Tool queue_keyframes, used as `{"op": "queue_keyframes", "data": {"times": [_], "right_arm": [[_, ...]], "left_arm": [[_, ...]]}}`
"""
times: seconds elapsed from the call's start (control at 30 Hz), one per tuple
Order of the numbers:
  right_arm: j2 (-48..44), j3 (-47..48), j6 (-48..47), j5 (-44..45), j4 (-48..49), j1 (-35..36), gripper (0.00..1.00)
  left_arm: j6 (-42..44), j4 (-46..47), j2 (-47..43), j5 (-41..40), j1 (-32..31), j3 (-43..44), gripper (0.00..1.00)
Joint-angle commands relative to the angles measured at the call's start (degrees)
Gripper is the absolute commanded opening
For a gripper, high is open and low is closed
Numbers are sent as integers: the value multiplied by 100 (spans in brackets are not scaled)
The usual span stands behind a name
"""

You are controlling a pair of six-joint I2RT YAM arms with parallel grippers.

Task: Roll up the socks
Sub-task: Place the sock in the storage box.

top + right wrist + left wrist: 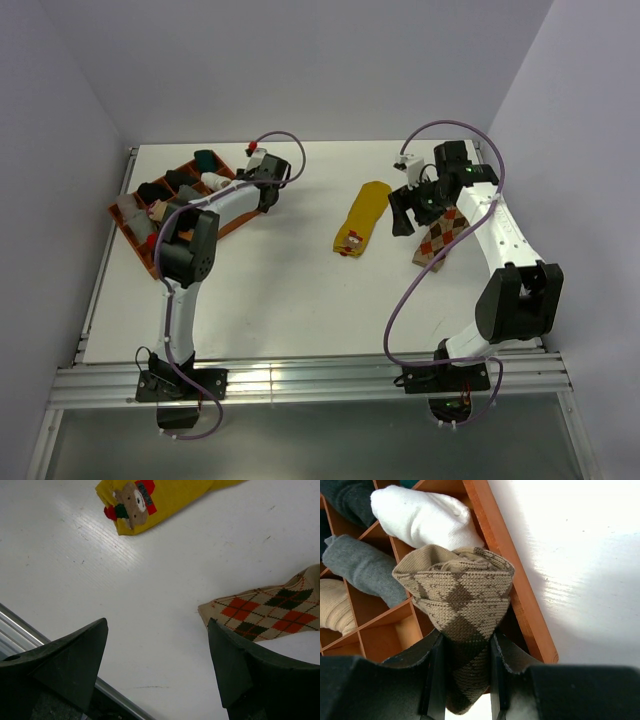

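A rolled brown-and-cream argyle sock (pixel 460 595) is pinched between my left gripper's (pixel 467 680) jaws. It hangs over a compartment by the right rim of the orange wooden tray (pixel 520 580). From above, the left gripper (pixel 268 192) sits at the tray's (pixel 130 222) right end. The mustard yellow sock (pixel 360 220) lies flat mid-table, its red label end (pixel 132 502) nearest me. An orange-brown-cream argyle sock (pixel 440 235) lies flat to its right. My right gripper (pixel 412 212) hovers between the two, open and empty (pixel 157 650), with the argyle's end (pixel 270 612) beside its right finger.
The tray's compartments hold small bundles: white (pixel 420 517), grey (pixel 362 565), beige (pixel 335 607) and dark (pixel 347 497). A metal rail (pixel 30 630) runs along the table's near edge. Walls close in on the left, back and right sides.
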Motion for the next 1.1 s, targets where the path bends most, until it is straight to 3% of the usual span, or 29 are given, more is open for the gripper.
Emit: {"op": "queue_keyframes", "data": {"times": [0.0,0.13,0.33,0.63,0.87,1.07], "right_arm": [[-119,-40,24,27,193,-28,88],[-102,-49,16,-8,202,-28,88],[-102,-93,-2,0,220,-28,88],[-111,-128,-37,-35,228,-37,88],[-102,-120,-46,-35,211,-37,88],[-102,-146,-64,-79,185,-37,88]], "left_arm": [[-81,-43,-40,839,-41,-46,0],[-10,221,-242,172,-225,-405,0],[-124,564,-839,-120,-322,-784,0],[-1,-86,-1139,-1376,-305,-495,0],[-54,177,-1779,406,-287,-855,0],[42,-95,-1754,170,-59,-749,0]]}}
